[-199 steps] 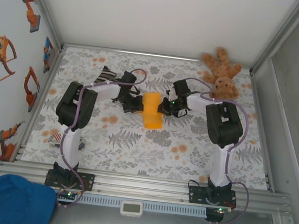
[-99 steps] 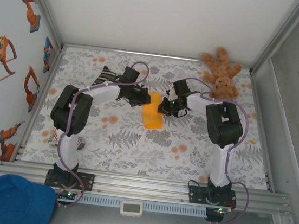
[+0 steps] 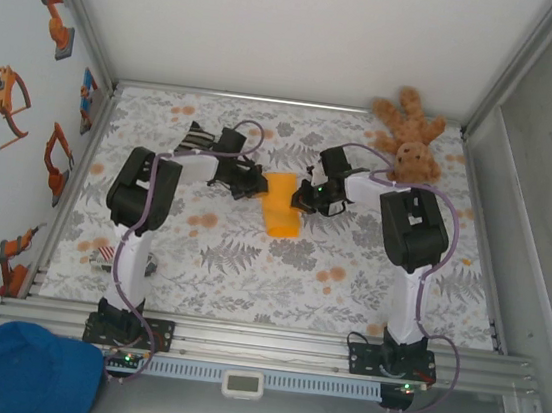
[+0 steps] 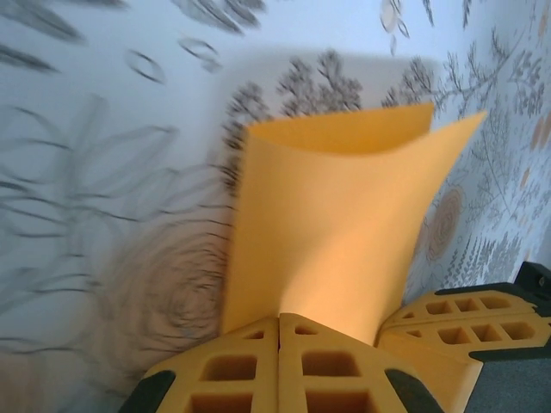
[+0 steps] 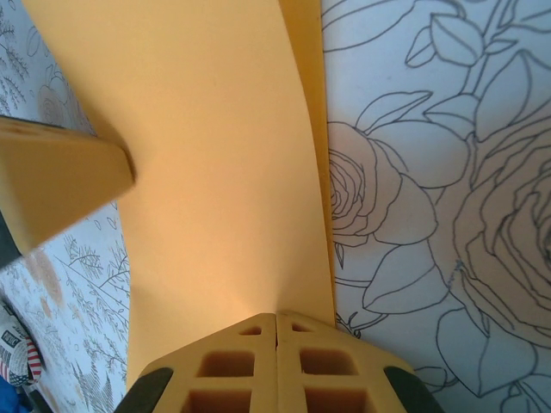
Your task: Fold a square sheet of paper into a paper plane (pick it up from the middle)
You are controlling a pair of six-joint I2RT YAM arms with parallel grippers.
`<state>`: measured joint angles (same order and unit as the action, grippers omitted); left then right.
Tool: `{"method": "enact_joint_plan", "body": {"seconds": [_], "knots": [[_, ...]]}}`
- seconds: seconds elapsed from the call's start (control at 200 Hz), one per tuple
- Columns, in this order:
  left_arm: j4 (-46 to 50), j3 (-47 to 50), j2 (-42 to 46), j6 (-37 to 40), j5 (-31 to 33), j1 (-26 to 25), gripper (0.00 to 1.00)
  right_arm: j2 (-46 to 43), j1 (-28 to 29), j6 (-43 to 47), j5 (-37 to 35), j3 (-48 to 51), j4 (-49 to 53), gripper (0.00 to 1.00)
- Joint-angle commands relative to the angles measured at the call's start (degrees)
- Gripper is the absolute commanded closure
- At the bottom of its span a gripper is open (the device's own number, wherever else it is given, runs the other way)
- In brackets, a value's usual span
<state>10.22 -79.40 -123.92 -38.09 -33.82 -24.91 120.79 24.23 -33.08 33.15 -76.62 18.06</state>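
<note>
While left hand (image 4: pixel 277 322) slides over and right hand (image 5: pixel 275 317) holds the folded sheet (image 3: pixel 282 207), pinched edges hidden

1x sheet (image 3: pixel 282 209), 1x teddy (image 3: pixel 411 139), 1x sock (image 3: pixel 195 140)

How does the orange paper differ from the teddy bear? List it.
The paper is thin, smooth and orange-yellow; the teddy bear is plump, furry and brown. The paper sits mid-table, bent over, rubbed by the left gripper and held by the right gripper; the teddy bear lies ungripped in the far right corner. Both are warm-coloured.
</note>
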Motion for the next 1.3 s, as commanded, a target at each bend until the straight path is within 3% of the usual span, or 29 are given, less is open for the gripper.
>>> {"method": "enact_joint_plan", "body": {"seconds": [0.0,0.155,0.315,0.566,0.771,0.951,1.037,1.297], "knots": [[4.6,1.2,0.9,3.1,5.2,3.4,1.0,6.9,-0.7,0.8,-16.5,4.5,9.9,1.0],[5.9,-0.1,6.2,3.6,3.9,3.2,1.0,7.0,-0.6,0.8,-16.5,4.7,9.8,1.0],[2.1,1.2,10.7,2.2,3.4,-1.0,1.0,7.0,-0.6,1.0,-16.4,4.7,9.9,1.0],[0.5,-5.0,1.0,-1.1,2.0,-3.5,1.0,7.3,-0.7,1.1,-16.6,4.8,10.2,1.0],[1.3,-8.2,-4.4,-1.3,3.1,-1.8,1.0,7.0,-0.6,1.3,-16.8,5.3,10.2,1.0],[2.3,-9.0,-6.5,-1.6,7.7,1.4,1.0,6.2,-0.7,1.8,-17.2,5.8,10.5,1.0],[4.7,-10.3,-7.4,-0.6,10.8,2.3,1.0,6.1,-0.8,1.7,-17.3,5.8,10.6,1.0],[16.5,-20.5,-7.0,5.5,10.7,4.1,1.0,5.8,-0.8,1.3,-17.5,5.8,10.5,1.0]]}}
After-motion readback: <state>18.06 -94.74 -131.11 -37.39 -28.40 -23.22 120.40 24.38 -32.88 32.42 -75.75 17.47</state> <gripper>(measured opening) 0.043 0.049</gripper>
